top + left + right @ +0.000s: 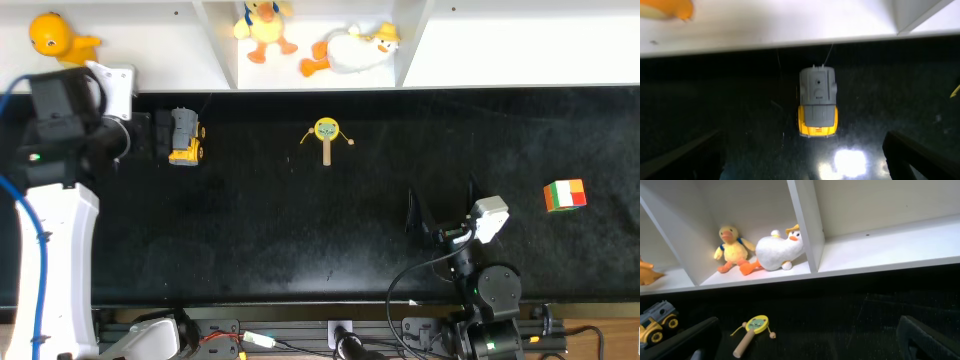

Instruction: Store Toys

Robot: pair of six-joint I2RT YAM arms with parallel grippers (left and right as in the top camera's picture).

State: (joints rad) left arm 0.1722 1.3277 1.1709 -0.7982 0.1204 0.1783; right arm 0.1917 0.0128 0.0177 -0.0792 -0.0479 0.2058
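Toy truck stands on the black counter just before the white shelf, grey end toward it, so it looks the next toy to go in, near the compartment holding the orange duck. The left end effector hovers close with fingers spread wide and nothing held; the truck lies just ahead of the gap, centred, apart from both fingers, which suits a straight grasp. The right end effector sits raised near its base, wide open and empty, well apart from the rattle and the cube.
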